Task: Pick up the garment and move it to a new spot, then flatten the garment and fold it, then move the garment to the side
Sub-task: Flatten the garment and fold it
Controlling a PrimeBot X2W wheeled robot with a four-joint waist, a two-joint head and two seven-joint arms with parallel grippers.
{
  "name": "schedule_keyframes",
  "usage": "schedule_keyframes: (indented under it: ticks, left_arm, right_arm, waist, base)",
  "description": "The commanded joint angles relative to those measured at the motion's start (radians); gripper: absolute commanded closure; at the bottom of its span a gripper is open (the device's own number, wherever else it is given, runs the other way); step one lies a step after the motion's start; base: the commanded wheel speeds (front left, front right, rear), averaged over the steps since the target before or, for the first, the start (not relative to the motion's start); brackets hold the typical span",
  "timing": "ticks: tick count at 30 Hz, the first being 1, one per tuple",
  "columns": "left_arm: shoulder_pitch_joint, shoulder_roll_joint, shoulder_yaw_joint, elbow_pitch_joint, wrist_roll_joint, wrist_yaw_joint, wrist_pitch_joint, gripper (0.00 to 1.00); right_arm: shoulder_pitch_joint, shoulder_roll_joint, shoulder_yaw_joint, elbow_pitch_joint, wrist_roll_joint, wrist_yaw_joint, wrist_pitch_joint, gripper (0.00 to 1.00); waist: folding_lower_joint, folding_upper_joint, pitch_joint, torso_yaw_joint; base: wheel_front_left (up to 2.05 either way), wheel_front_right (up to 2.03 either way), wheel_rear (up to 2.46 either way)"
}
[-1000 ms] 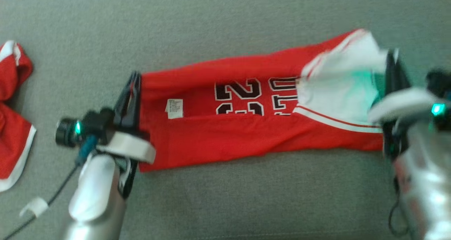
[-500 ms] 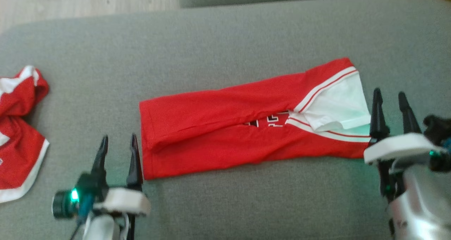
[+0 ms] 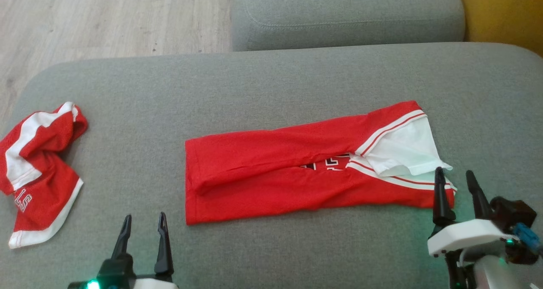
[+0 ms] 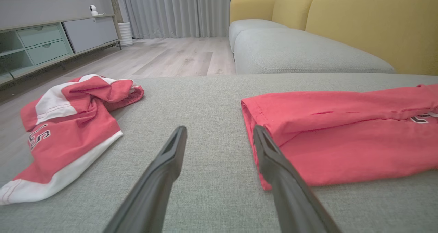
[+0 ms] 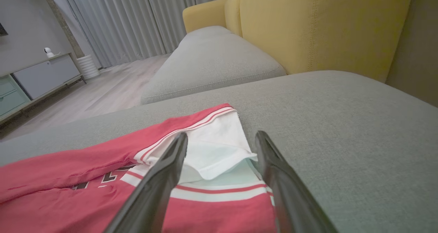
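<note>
step: folding, about midway by my judgement. The long edges are already turned in, so the garment (image 3: 297, 174) reads as a narrow strip, not yet folded end to end.
garment: red jersey with dark lettering, lying flat on the grey sofa seat (image 3: 297, 77), stretched between my two grippers.
left gripper (image 3: 144, 215): fingers spread, holding nothing, hovering over bare seat. The garment's hem end is just ahead and to its inner side, apart from the fingers.
right gripper (image 3: 454, 170): fingers spread, nothing pinched. The white sleeve (image 3: 403, 149) lies straight ahead between the fingers, with the tips over the garment's near corner. They don't touch it.
other cloth: crumpled red-and-white cloth (image 3: 38, 170), well off to the outer side of my left gripper. Not in play, I think.
next move: probably each gripper drops onto its own end, pinches the layers, and one end is carried over the other.
needs: catch every layer so the turned-in flaps don't open.
risk: the sleeve flap sits loose and raised and may slip out.
left of task: last fold, then move the garment aside.
</note>
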State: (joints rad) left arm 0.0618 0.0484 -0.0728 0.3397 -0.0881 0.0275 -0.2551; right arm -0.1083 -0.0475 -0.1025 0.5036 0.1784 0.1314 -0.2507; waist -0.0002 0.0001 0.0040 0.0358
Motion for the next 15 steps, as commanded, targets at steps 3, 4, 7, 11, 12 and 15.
schedule_keyframes:
  ticks: [3, 4, 7, 11, 12, 15]
  left_arm:
    - [-0.027, 0.002, 0.008, -0.037, -0.007, 0.007, -0.007, 0.0]
    - [-0.029, 0.002, 0.004, -0.037, -0.009, 0.007, -0.007, 0.0]
    - [-0.038, 0.002, -0.006, -0.036, -0.013, 0.005, -0.007, 0.0]
    - [-0.076, 0.002, -0.03, -0.029, -0.018, -0.003, -0.007, 0.0]
    - [-0.085, 0.002, -0.038, -0.027, -0.019, -0.005, -0.007, 0.0]
    - [-0.112, 0.002, -0.054, -0.017, -0.025, -0.011, -0.007, 0.0]
  right_arm:
    - [-0.024, -0.003, 0.04, -0.02, 0.017, -0.001, -0.011, 0.0]
    - [-0.029, -0.003, 0.041, -0.013, 0.019, -0.001, -0.011, 0.0]
    - [-0.053, -0.003, 0.041, 0.002, 0.009, -0.001, -0.011, 0.0]
    - [-0.159, -0.005, 0.0, 0.074, -0.04, -0.001, -0.011, 0.0]
    - [-0.191, -0.009, -0.01, 0.102, -0.055, -0.001, -0.011, 0.0]
    - [-0.292, -0.026, -0.044, 0.193, -0.097, -0.001, -0.011, 0.0]
  waist:
    - [0.0002, -0.0001, 0.004, 0.005]
    - [0.0002, -0.0001, 0.009, 0.007]
    - [0.0002, -0.0001, 0.029, 0.009]
    - [0.0002, -0.0001, 0.089, 0.02]
    - [0.0002, -0.0001, 0.104, 0.025]
    - [0.0002, -0.0001, 0.143, 0.039]
  base:
    - [0.0, 0.0, 0.0]
    - [0.0, 0.0, 0.0]
    - [0.0, 0.0, 0.0]
    - [0.0, 0.0, 0.0]
    - [0.0, 0.0, 0.0]
    - [0.0, 0.0, 0.0]
